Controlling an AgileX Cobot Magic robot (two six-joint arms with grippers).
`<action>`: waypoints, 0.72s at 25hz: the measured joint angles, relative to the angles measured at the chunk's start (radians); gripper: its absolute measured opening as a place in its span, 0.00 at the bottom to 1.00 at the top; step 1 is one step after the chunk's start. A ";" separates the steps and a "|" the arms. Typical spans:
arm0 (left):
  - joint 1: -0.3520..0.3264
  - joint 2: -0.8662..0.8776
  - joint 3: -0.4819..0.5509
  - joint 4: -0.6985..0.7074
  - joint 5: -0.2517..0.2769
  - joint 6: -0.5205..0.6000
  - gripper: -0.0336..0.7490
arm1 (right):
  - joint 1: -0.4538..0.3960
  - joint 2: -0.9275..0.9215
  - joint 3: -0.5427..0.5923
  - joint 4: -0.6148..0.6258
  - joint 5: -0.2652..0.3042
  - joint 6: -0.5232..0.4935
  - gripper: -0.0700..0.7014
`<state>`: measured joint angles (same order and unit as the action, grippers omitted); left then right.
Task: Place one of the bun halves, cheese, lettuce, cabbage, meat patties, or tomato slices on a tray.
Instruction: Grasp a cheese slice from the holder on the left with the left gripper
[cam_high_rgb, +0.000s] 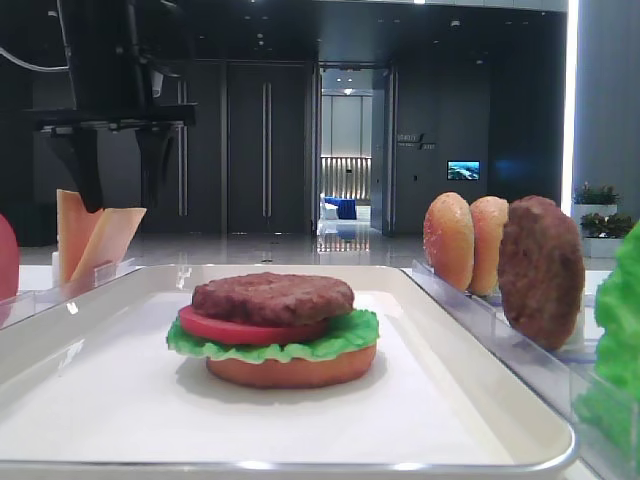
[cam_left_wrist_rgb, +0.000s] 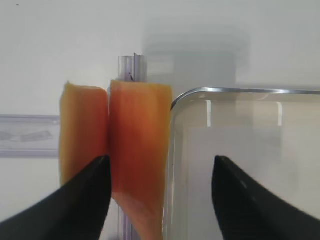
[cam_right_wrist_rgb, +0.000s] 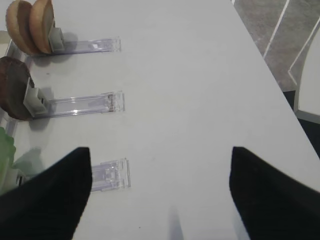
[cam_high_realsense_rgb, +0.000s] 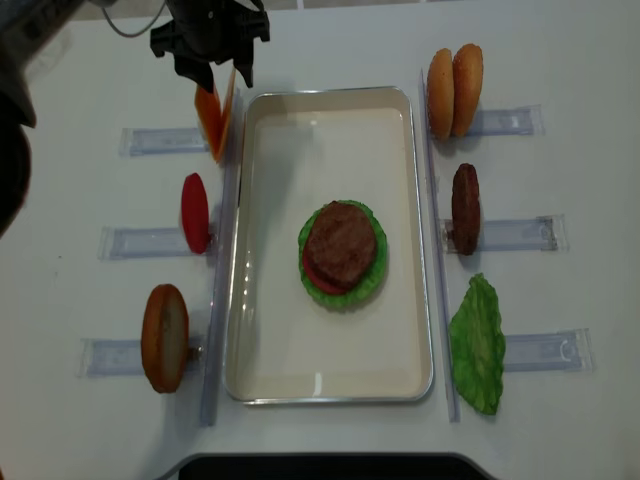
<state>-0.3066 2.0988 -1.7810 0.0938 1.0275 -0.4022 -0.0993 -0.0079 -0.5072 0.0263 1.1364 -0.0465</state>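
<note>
- Exterior high: left tool (cam_high_rgb: 118, 170), jaws apart and empty, hangs over the cheese (cam_high_rgb: 93, 238) racked beside the tray (cam_high_rgb: 500, 400)'s far-left corner.
- Left wrist: two slices stand touching; closing might pinch both.
- Right wrist: right tool (cam_right_wrist_rgb: 160, 192) spread, empty.

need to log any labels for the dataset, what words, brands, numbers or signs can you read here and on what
No text can be read in any view.
Pale lettering on the dark back wall, right of the doorway: too small and blurred to read.
Small lit blue screen on that wall: nothing legible.
Large white rectangular tray, clear plastic holder racks and the food pieces: no print visible.
</note>
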 joint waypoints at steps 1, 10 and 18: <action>0.000 0.004 -0.001 0.000 -0.001 0.000 0.66 | 0.000 0.000 0.000 0.000 0.000 0.000 0.79; 0.000 0.048 -0.001 -0.001 -0.001 0.000 0.55 | 0.000 0.000 0.000 0.001 0.000 0.000 0.79; 0.000 0.049 -0.005 0.004 0.010 0.020 0.08 | 0.000 0.000 0.000 0.001 -0.001 0.000 0.79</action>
<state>-0.3066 2.1479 -1.7861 0.0978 1.0376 -0.3826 -0.0993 -0.0079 -0.5072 0.0274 1.1352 -0.0465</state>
